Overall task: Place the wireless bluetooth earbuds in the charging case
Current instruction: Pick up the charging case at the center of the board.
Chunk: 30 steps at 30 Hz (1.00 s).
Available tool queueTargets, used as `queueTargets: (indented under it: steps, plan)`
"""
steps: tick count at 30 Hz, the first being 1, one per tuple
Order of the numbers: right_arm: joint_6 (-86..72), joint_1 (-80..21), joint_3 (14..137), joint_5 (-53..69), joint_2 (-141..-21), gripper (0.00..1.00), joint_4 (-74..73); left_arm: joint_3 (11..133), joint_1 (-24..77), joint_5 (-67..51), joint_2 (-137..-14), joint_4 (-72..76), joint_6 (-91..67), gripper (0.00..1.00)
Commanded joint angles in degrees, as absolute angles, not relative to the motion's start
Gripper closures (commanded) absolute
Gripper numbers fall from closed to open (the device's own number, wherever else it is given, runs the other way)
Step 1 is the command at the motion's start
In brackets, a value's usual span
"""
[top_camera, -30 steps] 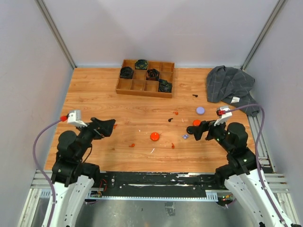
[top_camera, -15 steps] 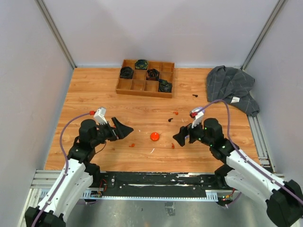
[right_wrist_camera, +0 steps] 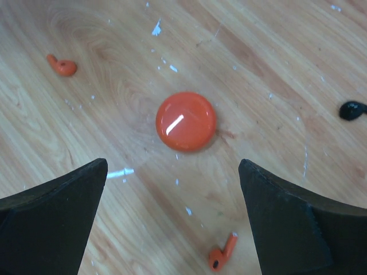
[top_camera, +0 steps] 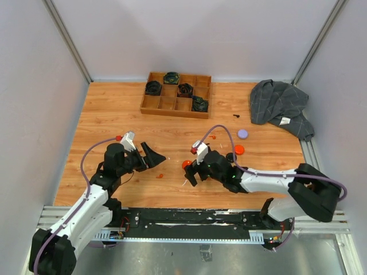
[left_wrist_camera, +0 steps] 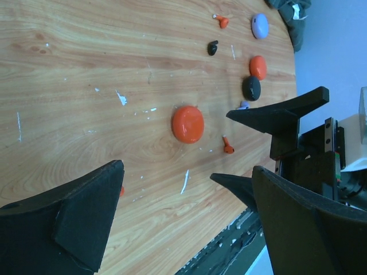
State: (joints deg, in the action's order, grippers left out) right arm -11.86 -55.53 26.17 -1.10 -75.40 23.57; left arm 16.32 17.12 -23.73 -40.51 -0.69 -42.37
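Nearby, an orange earbud (right_wrist_camera: 222, 256) lies flat — stem slanting diagonally.

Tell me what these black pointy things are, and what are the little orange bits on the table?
Those are two robot arms. The black pointy parts are their hands, each with two fingers. One picture looks down from above. The other two come from small cameras on the wrists, so each hand sees its own fingers. On the wooden table lie a round orange case, tiny orange earbuds and a black earbud. Farther off are a lavender case, a wooden tray and a grey cloth. The left hand and the right hand are open and hold nothing. The right hand hangs over the orange case.
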Motion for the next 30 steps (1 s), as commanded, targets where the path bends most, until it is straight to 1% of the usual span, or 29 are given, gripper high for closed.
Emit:
queueTargets:
  steps: [1,7,12,17,23,27,30]
  plan:
    - [-15.1,-60.3,33.6,-14.1,-81.8,0.01,24.2,16.0,17.5,-22.6,-41.8,1.3,-42.1,0.02]
    - [-19.0,-64.9,41.0,-26.9,-88.9,0.01,16.0,14.8,17.5,-22.9,-41.8,2.9,-42.9,0.02]
    - [-22.0,-66.5,45.7,-31.5,-93.6,0.05,8.5,14.8,17.5,-24.2,-41.8,3.7,-43.8,0.02]
    - [-25.5,-67.0,46.8,-32.3,-95.6,0.11,5.7,15.1,17.5,-23.2,-41.7,3.0,-43.4,0.02]
    - [-27.2,-67.0,47.1,-30.1,-97.3,0.18,6.0,15.3,17.5,-23.3,-42.5,3.0,-43.6,0.02]
    - [-28.1,-67.0,47.1,-29.8,-98.0,0.28,6.4,15.7,17.4,-23.2,-43.2,3.1,-43.7,0.02]
    - [-28.6,-66.9,46.7,-30.4,-98.1,0.33,6.9,16.0,17.4,-23.3,-43.8,3.3,-43.8,0.02]
